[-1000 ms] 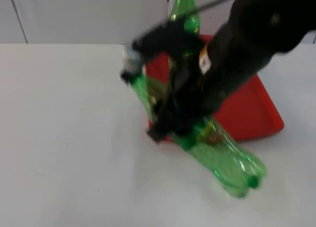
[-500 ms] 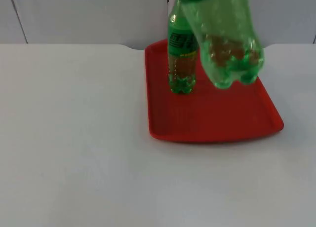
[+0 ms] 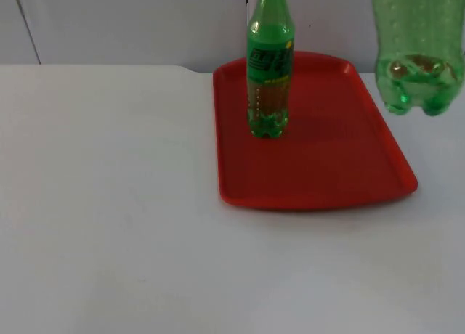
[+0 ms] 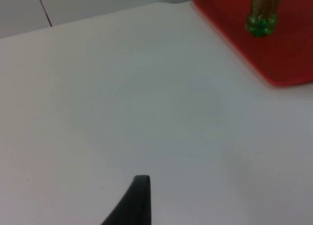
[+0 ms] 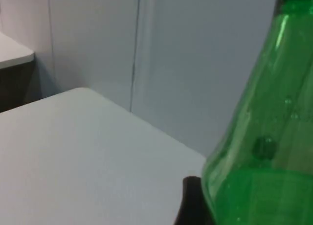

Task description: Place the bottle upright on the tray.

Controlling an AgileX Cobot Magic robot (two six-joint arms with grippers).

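A large clear green bottle [image 3: 418, 51] hangs upright in the air over the right rim of the red tray [image 3: 341, 167], its lobed base well above the surface. Its shoulder [image 5: 264, 151] sits right against the black fingertip [image 5: 192, 200] of my right gripper, which is shut on it. A smaller green bottle [image 3: 269, 72] with a label stands upright on the back left of the tray. My left gripper waits over the bare table to the left of the tray [image 4: 288, 54]; one of its fingertips [image 4: 138, 198] shows, with the small bottle [image 4: 261, 12] far ahead.
White table top [image 3: 109, 203] spreads to the left and front of the tray. The grey partition wall [image 3: 131, 22] closes the back edge. The front and right parts of the tray floor are bare.
The right arm lifted the large bottle off the table in front of the tray, turned it upright and carried it up and to the right. The arm has left the top view.
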